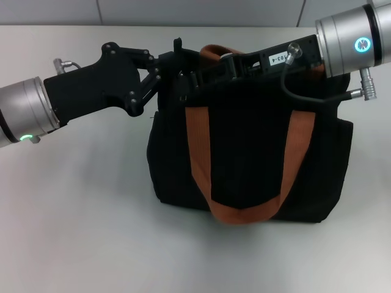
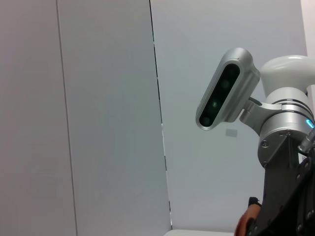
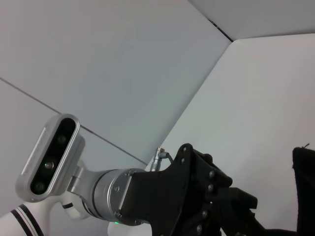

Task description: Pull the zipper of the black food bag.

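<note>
Both claws met at the top edge of the black food bag [image 1: 250, 152], which stood upright on the white bench [image 1: 79, 232]. The left claw [image 1: 177, 70] reached its near corner; the right claw [image 1: 229, 61] lay along the zip line. Neither's fingers could be made out, nor the zipper. A good pull probably needed one claw bracing while the other drew straight along the edge. Orange-brown strap handles [image 1: 198, 146] looped down the boxy front.
</note>
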Available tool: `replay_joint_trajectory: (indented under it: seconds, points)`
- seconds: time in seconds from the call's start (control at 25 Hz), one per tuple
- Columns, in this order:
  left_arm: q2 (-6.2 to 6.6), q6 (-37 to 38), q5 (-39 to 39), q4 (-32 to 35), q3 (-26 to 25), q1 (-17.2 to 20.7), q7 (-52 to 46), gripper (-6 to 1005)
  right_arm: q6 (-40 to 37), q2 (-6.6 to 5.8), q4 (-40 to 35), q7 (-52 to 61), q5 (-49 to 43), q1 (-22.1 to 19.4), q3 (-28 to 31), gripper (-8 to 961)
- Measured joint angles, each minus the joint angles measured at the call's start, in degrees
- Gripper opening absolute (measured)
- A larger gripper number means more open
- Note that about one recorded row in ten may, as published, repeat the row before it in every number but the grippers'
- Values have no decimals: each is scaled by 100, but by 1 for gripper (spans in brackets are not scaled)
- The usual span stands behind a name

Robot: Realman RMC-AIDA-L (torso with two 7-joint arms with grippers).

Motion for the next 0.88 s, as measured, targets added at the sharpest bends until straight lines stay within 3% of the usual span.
replay_joint_trajectory:
  seconds: [0.4, 0.88]
  points:
    - [0, 58, 0, 5, -3, -27, -9, 30, 17, 0, 0, -29, -31, 35, -10, 452]
    - [0, 164, 5, 24, -3, -37, -11, 30, 155, 0, 0, -4, -35, 48, -77, 316]
